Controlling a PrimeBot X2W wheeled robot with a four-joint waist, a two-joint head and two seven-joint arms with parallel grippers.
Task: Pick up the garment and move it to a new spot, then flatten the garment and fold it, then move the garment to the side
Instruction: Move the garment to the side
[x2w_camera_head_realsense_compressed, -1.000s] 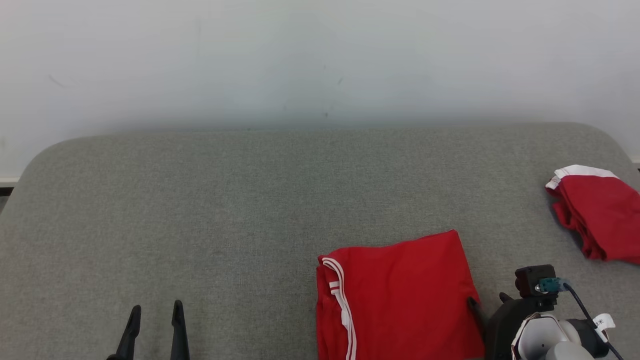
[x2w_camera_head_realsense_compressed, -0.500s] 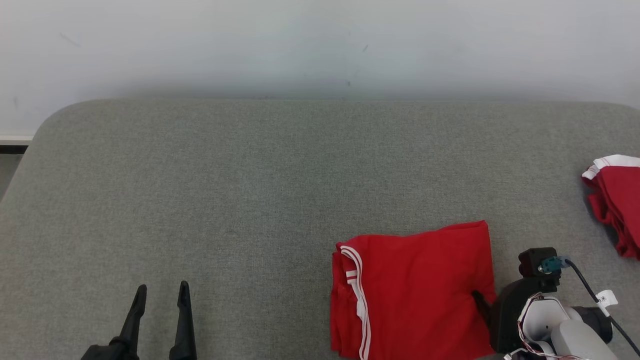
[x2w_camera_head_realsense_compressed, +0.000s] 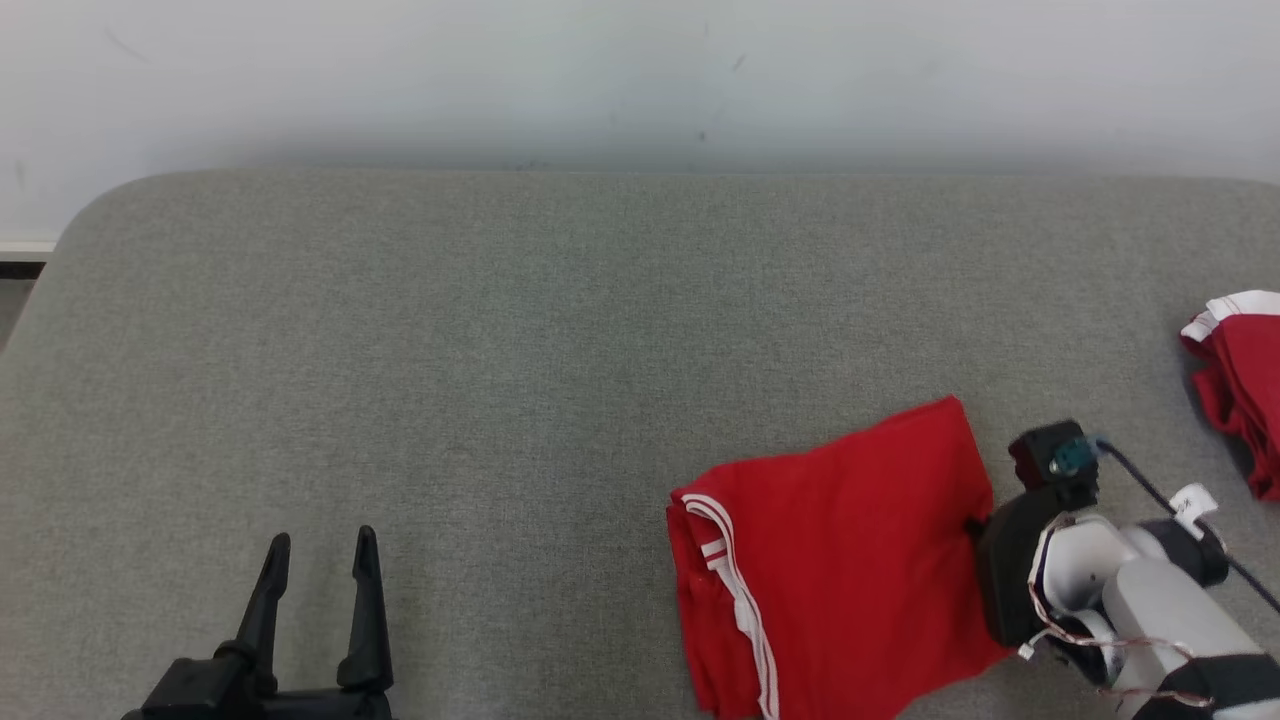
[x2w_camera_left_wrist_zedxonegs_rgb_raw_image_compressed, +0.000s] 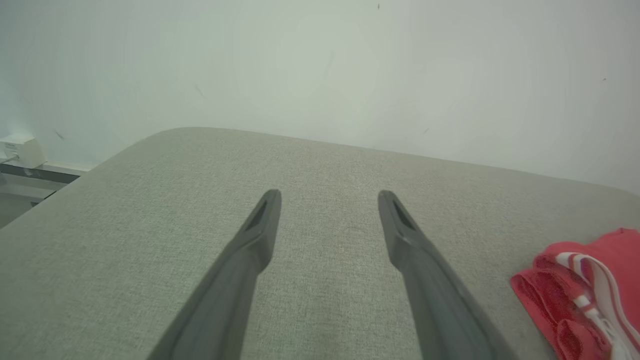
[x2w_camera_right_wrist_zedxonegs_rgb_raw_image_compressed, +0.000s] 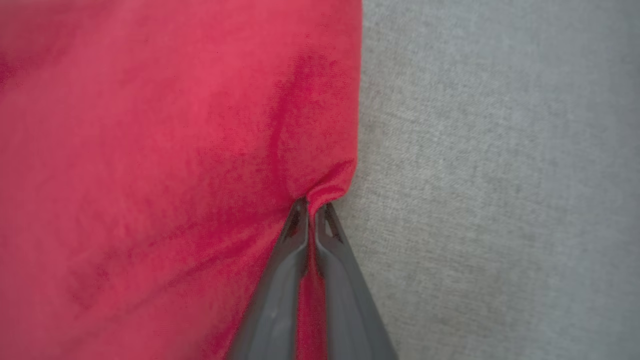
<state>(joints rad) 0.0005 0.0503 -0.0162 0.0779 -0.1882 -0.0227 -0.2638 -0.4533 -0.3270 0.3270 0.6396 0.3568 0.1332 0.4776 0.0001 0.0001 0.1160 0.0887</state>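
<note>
my right gripper (x2w_camera_right_wrist_zedxonegs_rgb_raw_image_compressed: 311, 205) is pinched nearly shut on the right edge of the red garment (x2w_camera_head_realsense_compressed: 840, 560). a small tuck of cloth bunches up between my fingertips, so i judge that i have fabric in the grip and not just air. the garment lies on the grey padded table (x2w_camera_head_realsense_compressed: 500, 350), toward my right and close to my body. it is in a neat, roughly square fold, with the white-striped band along its left edge. my left gripper (x2w_camera_head_realsense_compressed: 320, 560) hovers over bare table well apart from the garment, fingers spread wide and holding nothing.

since the garment already lies flat and folded, i take this as the last step: moving it to the side. another red garment (x2w_camera_head_realsense_compressed: 1240, 390) with white trim sits bunched at the far right of the table, well apart from mine.

the next move calls for care with the fold. i am gripping only one edge, and i cannot tell how many layers are in the pinch. if i lift high, the lower layers may hang open, so i would keep low and slide the bundle sideways. i would also stop short of the other garment, so that the two do not tangle.
</note>
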